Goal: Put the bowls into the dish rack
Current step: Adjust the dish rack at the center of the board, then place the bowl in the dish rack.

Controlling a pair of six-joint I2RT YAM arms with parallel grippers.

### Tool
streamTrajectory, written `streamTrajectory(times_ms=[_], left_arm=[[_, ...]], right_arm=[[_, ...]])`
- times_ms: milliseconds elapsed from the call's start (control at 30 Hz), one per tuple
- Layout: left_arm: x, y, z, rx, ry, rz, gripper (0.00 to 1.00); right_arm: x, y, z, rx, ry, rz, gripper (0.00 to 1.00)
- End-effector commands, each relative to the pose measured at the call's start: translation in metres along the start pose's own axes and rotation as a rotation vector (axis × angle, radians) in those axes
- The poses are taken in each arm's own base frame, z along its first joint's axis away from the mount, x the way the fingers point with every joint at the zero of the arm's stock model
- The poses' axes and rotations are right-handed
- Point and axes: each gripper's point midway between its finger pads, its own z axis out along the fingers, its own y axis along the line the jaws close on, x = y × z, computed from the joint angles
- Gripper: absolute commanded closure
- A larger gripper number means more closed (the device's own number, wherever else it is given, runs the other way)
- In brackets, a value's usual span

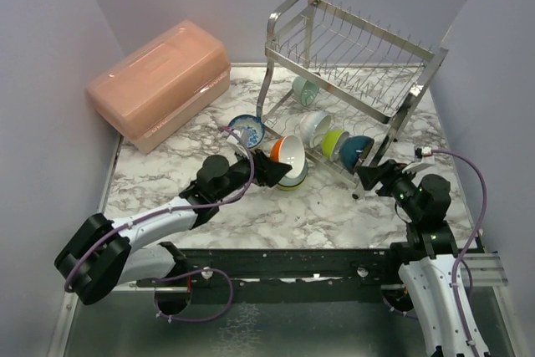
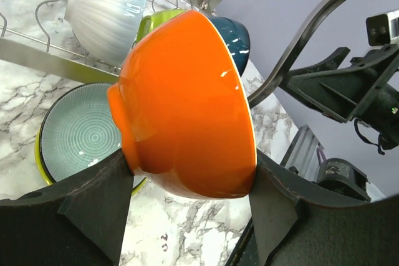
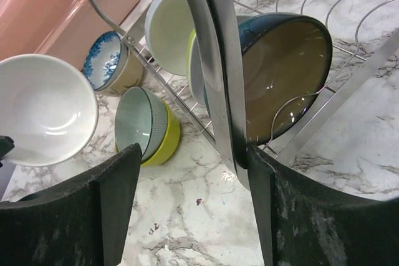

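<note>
The left arm stretches low across the table toward the rack (image 1: 351, 48). The left gripper (image 1: 274, 170) is clamped on an orange bowl (image 2: 187, 91), tipped on edge just in front of the rack's lower shelf. The right arm reaches to the rack's front right leg (image 3: 218, 60). The right gripper (image 3: 192, 154) has its jaws apart astride the leg, perhaps touching it.

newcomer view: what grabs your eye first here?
The orange bowl tipped on its side in the left gripper, just in front of the dish rack. Next, the rack's lower shelf, already holding a white bowl, a lime bowl and a teal bowl. A big pink box sits at back left.
</note>
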Motion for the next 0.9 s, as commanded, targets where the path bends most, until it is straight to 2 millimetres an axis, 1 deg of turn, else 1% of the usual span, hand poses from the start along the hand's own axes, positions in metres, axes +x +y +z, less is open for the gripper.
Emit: streamTrajectory(times_ms=[0, 167, 267, 367, 433, 567, 767, 867], left_arm=[[-0.027, -0.015, 0.017, 0.045, -0.058, 0.048, 1.0], [-0.038, -0.022, 0.035, 0.063, -0.061, 0.069, 1.0], [-0.039, -0.025, 0.049, 0.084, -0.045, 0.098, 1.0], [-0.042, -0.026, 0.064, 0.095, -0.037, 0.115, 1.0], [-0.045, -0.03, 0.074, 0.121, -0.036, 0.135, 1.0], [-0.052, -0.037, 0.092, 0.162, -0.047, 0.158, 1.0], [-0.063, -0.047, 0.117, 0.218, -0.062, 0.177, 1.0], [-0.074, -0.05, 0.129, 0.229, -0.086, 0.185, 1.0]], right_arm=[[-0.008, 0.029, -0.005, -0.139, -0.023, -0.02, 0.28], [-0.005, 0.023, -0.005, -0.109, -0.015, -0.017, 0.26], [-0.003, 0.021, -0.005, -0.101, -0.011, -0.014, 0.24], [-0.003, 0.022, -0.006, -0.101, -0.01, -0.012, 0.2], [-0.002, 0.021, -0.007, -0.097, -0.008, -0.006, 0.15], [-0.001, 0.02, -0.008, -0.089, -0.007, -0.002, 0.1], [-0.001, 0.021, -0.009, -0.095, -0.011, 0.002, 0.06], [-0.001, 0.019, -0.01, -0.084, -0.015, -0.002, 0.05]])
